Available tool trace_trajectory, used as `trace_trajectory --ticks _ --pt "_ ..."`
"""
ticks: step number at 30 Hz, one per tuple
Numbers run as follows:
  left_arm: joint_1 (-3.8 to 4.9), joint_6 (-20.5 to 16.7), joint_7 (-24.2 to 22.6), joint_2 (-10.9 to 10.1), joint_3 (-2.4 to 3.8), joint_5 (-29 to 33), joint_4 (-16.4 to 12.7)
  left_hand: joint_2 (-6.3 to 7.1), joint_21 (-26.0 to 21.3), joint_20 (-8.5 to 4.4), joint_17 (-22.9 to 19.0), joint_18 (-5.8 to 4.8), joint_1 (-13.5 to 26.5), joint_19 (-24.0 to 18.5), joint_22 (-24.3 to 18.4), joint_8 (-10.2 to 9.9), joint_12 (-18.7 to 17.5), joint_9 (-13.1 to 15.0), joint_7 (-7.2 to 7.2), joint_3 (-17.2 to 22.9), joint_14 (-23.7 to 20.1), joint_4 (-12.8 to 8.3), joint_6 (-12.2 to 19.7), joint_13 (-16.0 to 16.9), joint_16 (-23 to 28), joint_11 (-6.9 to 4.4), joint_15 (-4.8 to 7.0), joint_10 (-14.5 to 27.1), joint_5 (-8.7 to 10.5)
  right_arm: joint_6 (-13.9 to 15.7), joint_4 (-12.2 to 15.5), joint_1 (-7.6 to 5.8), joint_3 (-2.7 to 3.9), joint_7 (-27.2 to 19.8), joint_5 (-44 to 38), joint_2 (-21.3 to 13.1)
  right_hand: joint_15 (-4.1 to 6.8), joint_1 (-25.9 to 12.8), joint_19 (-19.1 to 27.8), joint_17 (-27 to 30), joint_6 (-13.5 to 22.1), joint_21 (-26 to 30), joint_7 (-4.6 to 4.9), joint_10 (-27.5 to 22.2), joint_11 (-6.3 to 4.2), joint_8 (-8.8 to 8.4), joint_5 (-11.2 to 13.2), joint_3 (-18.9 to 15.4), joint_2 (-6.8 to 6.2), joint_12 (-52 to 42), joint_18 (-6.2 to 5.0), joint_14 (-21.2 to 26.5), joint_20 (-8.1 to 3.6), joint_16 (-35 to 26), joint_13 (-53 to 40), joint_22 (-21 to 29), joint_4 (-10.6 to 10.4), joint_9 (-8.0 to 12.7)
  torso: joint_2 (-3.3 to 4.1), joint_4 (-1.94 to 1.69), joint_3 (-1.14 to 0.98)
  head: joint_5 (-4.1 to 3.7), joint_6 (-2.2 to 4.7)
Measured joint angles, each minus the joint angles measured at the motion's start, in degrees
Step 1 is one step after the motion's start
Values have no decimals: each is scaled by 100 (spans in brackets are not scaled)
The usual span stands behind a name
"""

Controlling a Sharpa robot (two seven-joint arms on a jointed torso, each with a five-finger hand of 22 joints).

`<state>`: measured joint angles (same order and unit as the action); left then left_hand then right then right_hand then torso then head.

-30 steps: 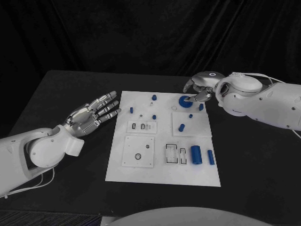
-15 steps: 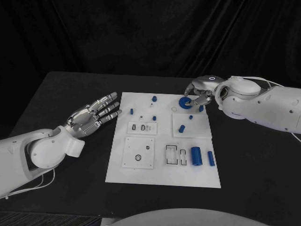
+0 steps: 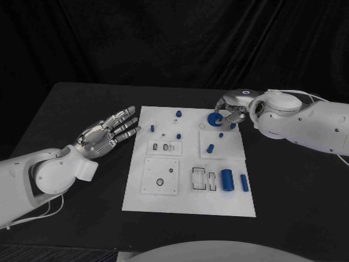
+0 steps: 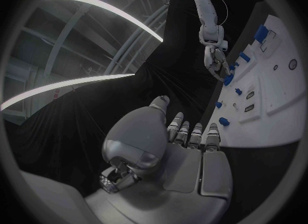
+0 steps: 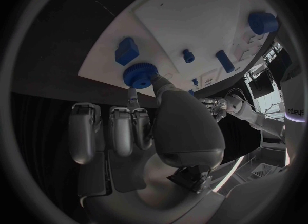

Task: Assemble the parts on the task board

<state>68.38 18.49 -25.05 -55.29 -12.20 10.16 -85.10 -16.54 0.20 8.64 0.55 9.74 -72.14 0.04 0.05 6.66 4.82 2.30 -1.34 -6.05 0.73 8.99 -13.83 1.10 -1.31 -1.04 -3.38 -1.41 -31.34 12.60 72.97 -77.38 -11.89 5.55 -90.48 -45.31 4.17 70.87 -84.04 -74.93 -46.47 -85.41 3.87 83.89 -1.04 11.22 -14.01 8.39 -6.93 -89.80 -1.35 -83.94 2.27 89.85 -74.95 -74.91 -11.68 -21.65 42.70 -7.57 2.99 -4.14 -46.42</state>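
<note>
The right hand [image 3: 234, 108] pinches a round blue part [image 3: 215, 119] at the task board's [image 3: 188, 197] far right corner — its fingers cover part of the piece. Since a second ago it has shifted slightly nearer, the part staying in place. The left hand [image 3: 108, 131] stays open, flat, beside the board on the black bench [image 3: 300, 196] — dark curtain behind.

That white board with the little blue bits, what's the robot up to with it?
It is putting small parts together on the task board. Its right hand pinches a round blue gear-like part at the board's far right corner. Its left hand hovers open beside the board's left edge, holding nothing. Other blue parts lie on the board.
</note>
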Motion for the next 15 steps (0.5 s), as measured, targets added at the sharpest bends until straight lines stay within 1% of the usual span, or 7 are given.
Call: trace_trajectory --ticks 1,3,8,10,14,15 --pt "0 1 1 1 0 0 3 0 0 0 0 0 0 0 0 0 0 0 0 0 0 0 0 0 0 0 0 0 0 -4 -6 9 0 0 0 4 0 19 0 0 43 8 15 0 0 57 -65 -5 19 0 0 0 0 0 0 0 6 -59 0 0 0 -1 0" --pt "0 5 2 5 0 0 7 0 0 0 0 0 0 0 0 0 0 0 0 0 0 0 0 0 0 0 0 0 0 -10 -14 22 0 0 0 15 0 62 0 0 163 22 14 0 0 175 -202 1 62 0 0 0 0 0 0 0 64 -188 1 -1 0 -2 0" --pt "0 17 7 15 0 0 16 0 0 0 0 0 0 0 0 0 0 0 0 0 0 0 0 0 0 0 0 0 0 -10 -52 33 6 -6 2 52 0 91 0 0 342 55 27 20 20 414 -637 48 91 0 0 0 0 0 0 0 159 -426 2 -4 2 -5 -13" --pt "0 21 10 17 0 0 21 0 0 0 -1 0 0 0 1 0 0 0 0 0 0 0 0 0 0 0 0 0 0 -8 -69 40 10 -11 2 69 0 93 0 0 382 55 28 20 20 467 -761 73 93 0 0 0 0 0 1 0 184 -482 3 -4 3 -8 -15" --pt "0 29 15 20 0 0 25 0 0 0 -1 0 0 0 1 0 0 0 0 0 0 0 0 0 0 0 0 0 0 -3 -87 49 16 -25 6 91 -12 137 0 0 441 74 31 20 20 569 -1039 149 137 0 0 -13 0 0 0 1 264 -567 4 -1 3 -4 -16" --pt "0 30 16 22 0 0 25 0 0 0 -1 0 0 0 1 0 0 0 0 0 0 0 0 0 0 0 0 0 0 0 -89 51 17 -30 7 93 -15 158 0 0 442 75 31 20 20 597 -1170 176 158 0 0 -15 0 0 1 1 318 -586 4 0 3 0 -16"
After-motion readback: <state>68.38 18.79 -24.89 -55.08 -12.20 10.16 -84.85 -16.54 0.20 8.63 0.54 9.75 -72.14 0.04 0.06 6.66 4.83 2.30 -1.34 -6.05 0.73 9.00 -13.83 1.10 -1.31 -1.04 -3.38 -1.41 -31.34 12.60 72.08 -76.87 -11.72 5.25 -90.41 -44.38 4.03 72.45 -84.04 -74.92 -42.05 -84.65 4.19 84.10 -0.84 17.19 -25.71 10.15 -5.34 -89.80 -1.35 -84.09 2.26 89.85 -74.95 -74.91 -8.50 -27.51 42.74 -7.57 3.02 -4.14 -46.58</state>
